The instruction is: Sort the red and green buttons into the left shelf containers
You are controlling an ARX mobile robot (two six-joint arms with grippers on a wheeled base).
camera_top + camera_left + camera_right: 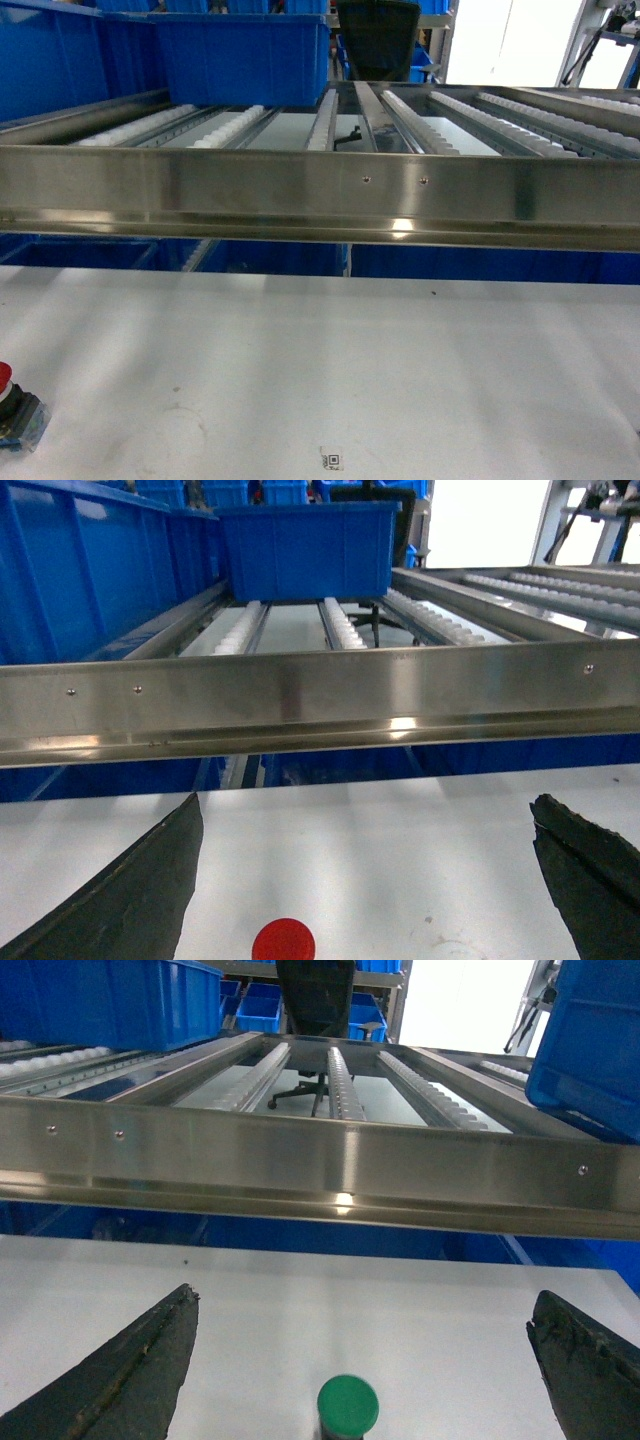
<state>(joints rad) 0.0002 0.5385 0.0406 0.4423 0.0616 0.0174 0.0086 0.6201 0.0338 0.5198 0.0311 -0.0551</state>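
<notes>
**Both buttons sit just ahead of spread jaws**

Now, take the steel front rail [320,195] of the roller shelf as your landmark. Behind it and to the left stands the large blue tub [240,60] on the rollers, with another deep blue tub [60,575] further left; these are only background. Below the rail lies the white table [400,380].

On that table, well short of the rail, your left gripper [365,880] is spread wide, holding nothing, with the red button [283,941] low between its fingers, slightly left of centre. Your right gripper [365,1360] is likewise wide apart and empty, the green button [348,1407] standing upright between its fingers, cap up. In the head view the red button [12,405] sits at the far left edge.

Each arm is nearest its own button; judging from this, a short reach down and forward should bracket either cap.
</notes>
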